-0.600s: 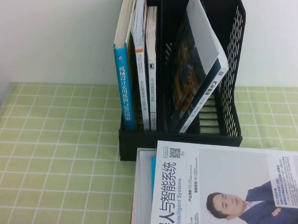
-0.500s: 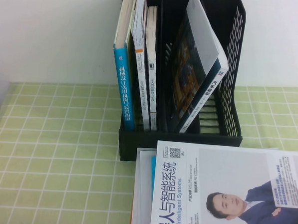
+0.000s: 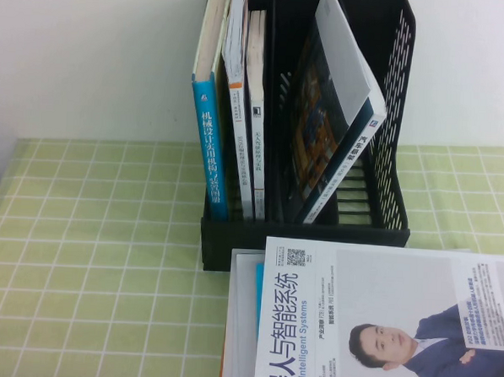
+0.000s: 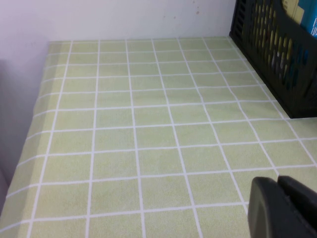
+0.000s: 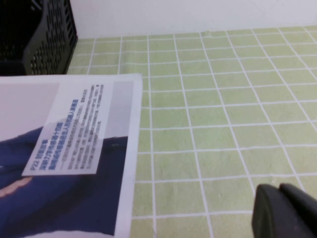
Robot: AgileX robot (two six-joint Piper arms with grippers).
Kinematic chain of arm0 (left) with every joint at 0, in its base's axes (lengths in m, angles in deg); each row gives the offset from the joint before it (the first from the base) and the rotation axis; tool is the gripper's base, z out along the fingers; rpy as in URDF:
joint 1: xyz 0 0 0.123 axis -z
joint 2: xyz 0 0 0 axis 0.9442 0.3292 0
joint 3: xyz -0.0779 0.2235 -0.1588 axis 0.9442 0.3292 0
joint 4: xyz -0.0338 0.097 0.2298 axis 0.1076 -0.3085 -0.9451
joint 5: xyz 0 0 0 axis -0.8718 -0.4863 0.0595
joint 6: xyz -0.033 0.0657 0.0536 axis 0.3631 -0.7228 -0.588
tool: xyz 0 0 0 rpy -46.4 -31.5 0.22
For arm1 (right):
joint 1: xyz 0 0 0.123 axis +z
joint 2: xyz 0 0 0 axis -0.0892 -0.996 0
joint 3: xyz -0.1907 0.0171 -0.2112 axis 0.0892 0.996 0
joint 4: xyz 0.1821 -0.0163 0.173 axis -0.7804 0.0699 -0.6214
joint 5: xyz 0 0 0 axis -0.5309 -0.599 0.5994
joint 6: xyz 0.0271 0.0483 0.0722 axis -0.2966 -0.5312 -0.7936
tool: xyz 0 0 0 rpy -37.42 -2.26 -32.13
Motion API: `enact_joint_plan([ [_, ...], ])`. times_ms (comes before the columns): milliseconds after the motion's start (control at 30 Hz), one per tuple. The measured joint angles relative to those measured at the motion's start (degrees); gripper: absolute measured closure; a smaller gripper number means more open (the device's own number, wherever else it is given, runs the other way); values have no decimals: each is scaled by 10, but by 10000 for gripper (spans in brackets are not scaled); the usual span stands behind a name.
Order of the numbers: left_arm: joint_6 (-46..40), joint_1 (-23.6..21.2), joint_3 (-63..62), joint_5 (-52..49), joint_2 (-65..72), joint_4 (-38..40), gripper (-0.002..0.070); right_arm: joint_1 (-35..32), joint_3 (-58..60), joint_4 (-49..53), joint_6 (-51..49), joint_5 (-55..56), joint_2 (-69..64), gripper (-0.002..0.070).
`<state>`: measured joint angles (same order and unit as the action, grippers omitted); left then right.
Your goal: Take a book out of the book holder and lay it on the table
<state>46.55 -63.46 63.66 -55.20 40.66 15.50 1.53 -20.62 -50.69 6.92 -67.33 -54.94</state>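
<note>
Four books stand in book holder [image 3: 391, 120]; both grippers low over table [image 4: 148, 129]: left gripper [image 4: 278, 184] clenched; right gripper [image 5: 281, 192] clenched, empty.

There is one black book holder [image 3: 391, 120] on the counter [image 3: 89, 231], and inside it I count four books: three stand upright side by side in the left part, namely one with a blue spine [image 3: 209, 127], one with an orange mark on its spine [image 3: 235, 112] and one white one [image 3: 255, 121], and one book with a dark orange-patterned cover [image 3: 332, 117] leans in the right part. In front of the holder lie two more books in one pile, a white book with a man in a blue suit [image 3: 380, 322] on top and another book [image 3: 241, 323] under it, of which only an edge shows. There are two tools, the left tool [image 4: 285, 208] and the right tool [image 5: 287, 210], each with its fingers together.
</note>
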Motion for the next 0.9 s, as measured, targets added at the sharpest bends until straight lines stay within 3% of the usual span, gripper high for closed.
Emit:
enact_joint_plan([
  [500, -4, 0, 0, 1, 0, -6, 678, 0, 0, 0, 0, 10, 0, 678],
  [733, -4, 0, 0, 48, 0, -7, 678, 0, 1, 0, 0, 117, 0, 678],
  [900, 9, 0, 1, 157, 0, -6, 678, 0, 1, 0, 0, 215, 0, 678],
])
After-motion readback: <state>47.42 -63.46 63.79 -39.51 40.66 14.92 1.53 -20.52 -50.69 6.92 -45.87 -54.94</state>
